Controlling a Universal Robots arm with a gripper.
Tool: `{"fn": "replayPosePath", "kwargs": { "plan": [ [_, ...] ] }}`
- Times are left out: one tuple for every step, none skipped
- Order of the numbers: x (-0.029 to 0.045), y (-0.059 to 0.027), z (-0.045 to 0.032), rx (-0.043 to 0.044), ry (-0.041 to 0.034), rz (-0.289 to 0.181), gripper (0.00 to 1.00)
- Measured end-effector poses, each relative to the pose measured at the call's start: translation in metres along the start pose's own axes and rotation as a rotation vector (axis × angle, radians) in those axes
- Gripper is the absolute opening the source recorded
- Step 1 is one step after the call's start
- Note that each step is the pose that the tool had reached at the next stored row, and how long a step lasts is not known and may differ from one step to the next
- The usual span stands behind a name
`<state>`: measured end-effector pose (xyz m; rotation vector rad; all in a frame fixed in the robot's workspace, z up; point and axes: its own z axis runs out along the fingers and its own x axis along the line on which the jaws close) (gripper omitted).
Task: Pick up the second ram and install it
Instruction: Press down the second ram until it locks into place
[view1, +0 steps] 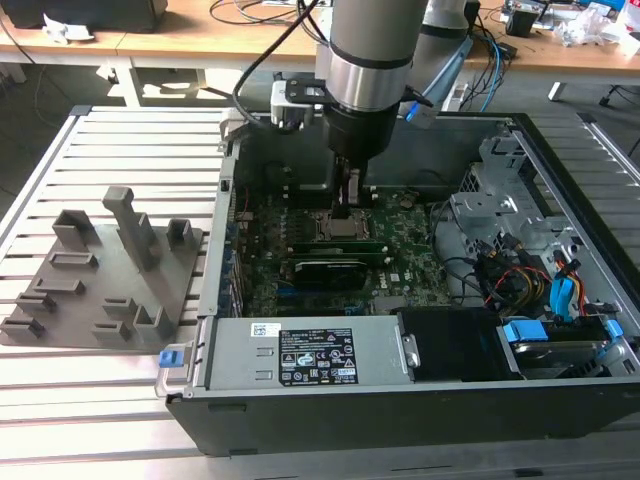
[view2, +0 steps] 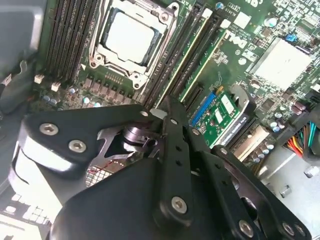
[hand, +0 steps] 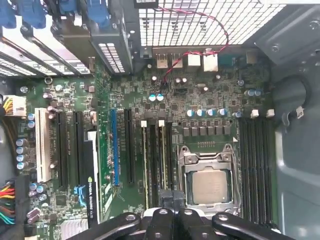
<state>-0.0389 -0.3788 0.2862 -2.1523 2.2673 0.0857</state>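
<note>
Tool (view1: 349, 205) hangs directly over the second ram (hand: 163, 160), seated in the motherboard (hand: 200, 100)

Grey holder tray (view1: 100, 275) beside open computer case (view1: 560, 180), close to it.

Your exterior view looks down from above and in front onto the open black computer case (view1: 560, 400); both wrist views sit close over its green motherboard (hand: 200, 95), sharing the silver processor socket (view2: 131, 37)
</note>
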Motion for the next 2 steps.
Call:
{"fn": "replayPosePath", "kwargs": {
  "plan": [
    [0.0,0.0,-0.0001,0.0,0.0,0.0,0.11],
    [0.0,0.0,-0.0002,0.0,0.0,0.0,0.11]
  ]
}}
